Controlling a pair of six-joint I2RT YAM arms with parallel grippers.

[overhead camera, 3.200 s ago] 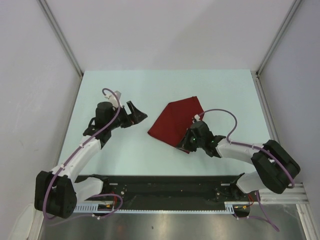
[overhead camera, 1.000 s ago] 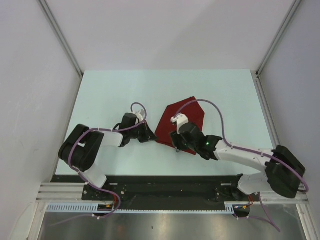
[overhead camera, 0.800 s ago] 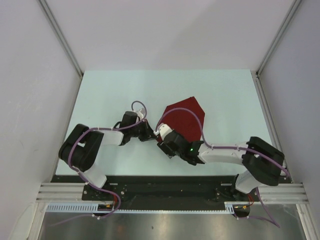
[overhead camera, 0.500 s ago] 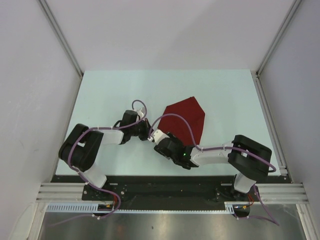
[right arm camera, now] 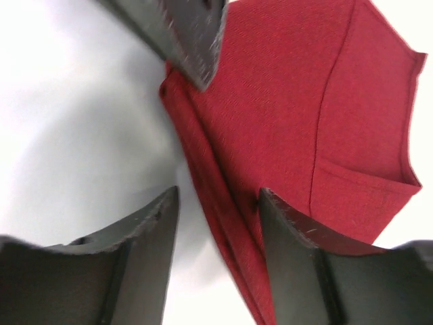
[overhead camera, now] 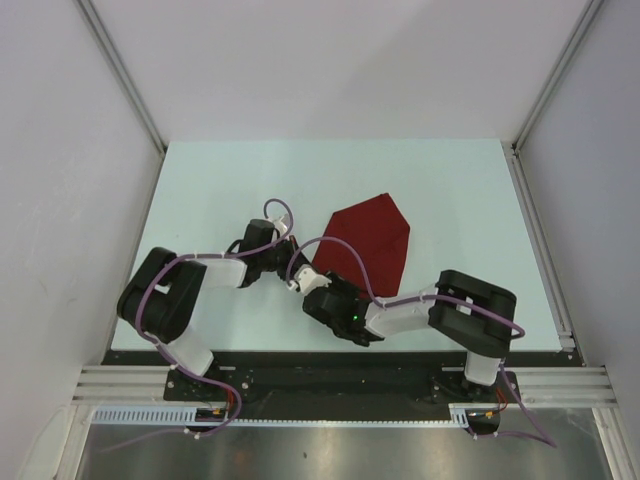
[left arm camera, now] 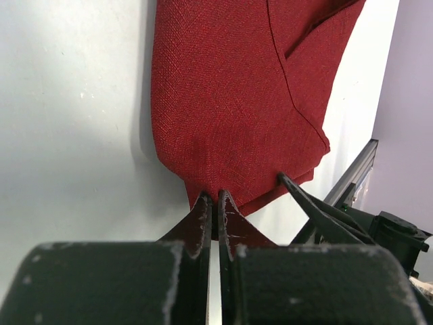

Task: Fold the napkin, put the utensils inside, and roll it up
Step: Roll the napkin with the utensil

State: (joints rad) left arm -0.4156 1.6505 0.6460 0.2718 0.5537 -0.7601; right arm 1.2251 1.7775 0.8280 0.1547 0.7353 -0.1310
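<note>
Matt, coarse-woven cloth napkin [left arm camera: 230, 101]; smooth, faintly glossy pale table [left arm camera: 67, 135].

The top camera looked down from above and behind the arm bases over the whole desk [overhead camera: 200, 180]. Wrist cameras sat close behind the left tool [left arm camera: 211, 200] and right tool [right arm camera: 218, 196], facing along them; all three views shared the napkin's [overhead camera: 375, 240] near-left corner.

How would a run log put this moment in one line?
left gripper: shut on napkin edge | right gripper: open, over napkin edge | napkin: folded, on table | knife: not in view
</note>
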